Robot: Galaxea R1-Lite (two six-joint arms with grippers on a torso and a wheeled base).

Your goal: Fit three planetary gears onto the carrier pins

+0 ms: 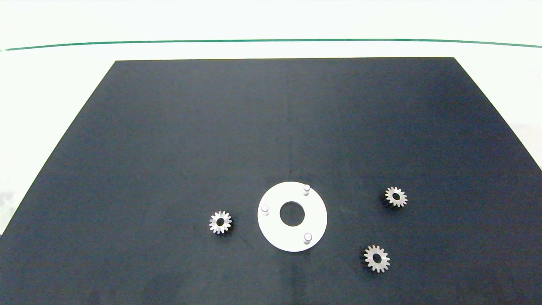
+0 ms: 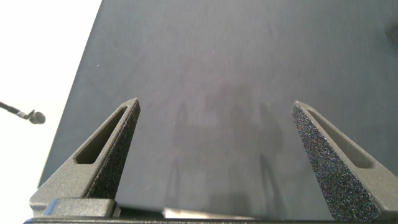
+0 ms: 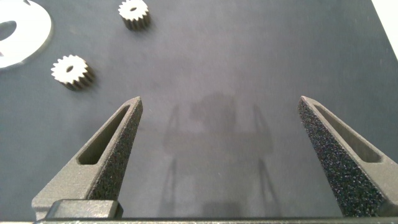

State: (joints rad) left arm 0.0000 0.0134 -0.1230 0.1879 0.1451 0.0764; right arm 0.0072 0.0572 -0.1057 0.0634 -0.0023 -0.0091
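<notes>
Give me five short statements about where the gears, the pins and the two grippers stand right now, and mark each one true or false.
1. All three planetary gears lie on the black mat, off the white disc. True.
2. One gear already sits on a carrier pin. False: all three carrier pins stand bare.
3. Two gears lie on the disc's right side and one on its left in the head view. True.
4. The right gripper is shut on a gear. False: it is open and holds nothing, over bare mat.
5. The left gripper is shut. False: its fingers are spread wide over the mat.
</notes>
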